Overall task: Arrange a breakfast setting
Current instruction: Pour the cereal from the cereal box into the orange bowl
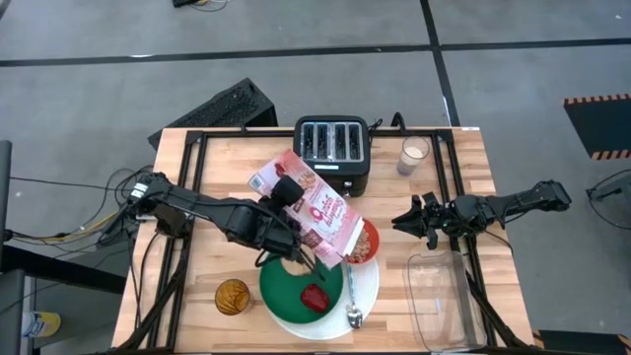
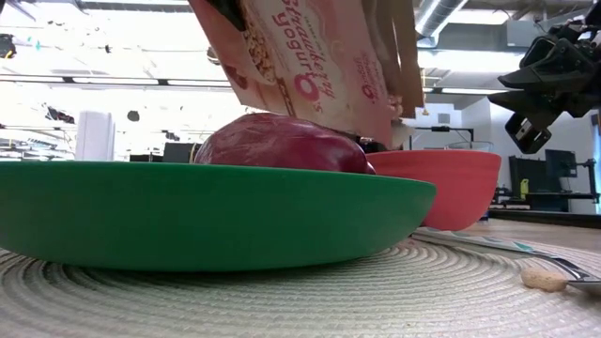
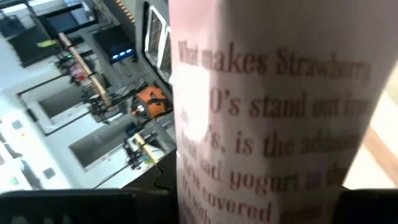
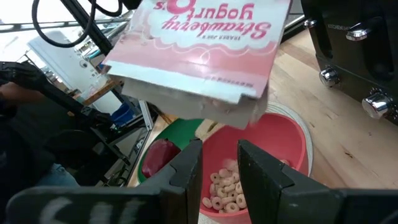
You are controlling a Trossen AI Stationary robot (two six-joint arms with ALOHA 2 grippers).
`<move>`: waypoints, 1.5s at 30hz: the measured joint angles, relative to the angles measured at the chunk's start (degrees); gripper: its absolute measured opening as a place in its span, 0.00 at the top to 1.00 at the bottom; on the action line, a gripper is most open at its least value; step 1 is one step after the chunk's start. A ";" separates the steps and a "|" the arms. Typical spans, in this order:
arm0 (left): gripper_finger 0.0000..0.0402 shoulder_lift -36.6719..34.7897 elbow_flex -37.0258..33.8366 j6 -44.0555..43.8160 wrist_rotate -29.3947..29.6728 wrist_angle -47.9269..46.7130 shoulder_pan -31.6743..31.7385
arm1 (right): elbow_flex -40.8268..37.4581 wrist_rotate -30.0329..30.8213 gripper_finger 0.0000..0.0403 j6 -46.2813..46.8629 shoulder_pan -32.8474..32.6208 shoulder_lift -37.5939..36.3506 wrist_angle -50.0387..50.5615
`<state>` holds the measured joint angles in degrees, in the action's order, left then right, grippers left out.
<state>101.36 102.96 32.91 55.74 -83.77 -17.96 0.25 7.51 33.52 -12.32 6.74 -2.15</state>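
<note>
The left gripper [image 1: 286, 229] is clamped on the pinkish cereal box [image 1: 317, 209], a flat printed cardboard carton held tilted, its opened flap end lowest and directly above the small red-orange bowl [image 1: 365, 243]. The bowl is round and smooth-walled and contains pale ring-shaped cereal [image 4: 225, 186].

The right gripper [image 1: 412, 219] hangs above bare wood to the right of the bowl, holding nothing; its two dark fingers [image 4: 256, 168] stand narrowly parted.

The bowl sits at the right edge of the smaller green plate [image 1: 286, 288], a smooth shallow disc carrying the glossy small red fruit [image 1: 315, 296]. The green plate rests on the large white placemat [image 1: 367, 291], whose surface shows concentric ridges. The blue-handled metal spoon [image 1: 352, 294] lies on the white placemat's right side.
</note>
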 joint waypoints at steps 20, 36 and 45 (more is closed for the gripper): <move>0.69 -2.63 0.44 -16.56 -10.64 -1.11 0.04 | 0.00 0.00 0.69 -0.02 0.00 -0.02 0.00; 0.75 -12.59 0.44 -34.25 -14.54 -1.59 0.03 | 0.00 -0.02 0.69 0.00 -0.02 -0.02 0.00; 0.76 -22.09 -3.66 -51.32 -6.86 -4.66 0.84 | 0.01 -0.01 0.69 -0.01 0.00 -0.01 0.00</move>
<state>79.27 99.30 -18.41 48.88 -88.43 -17.12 0.27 7.50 33.51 -12.32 6.74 -2.15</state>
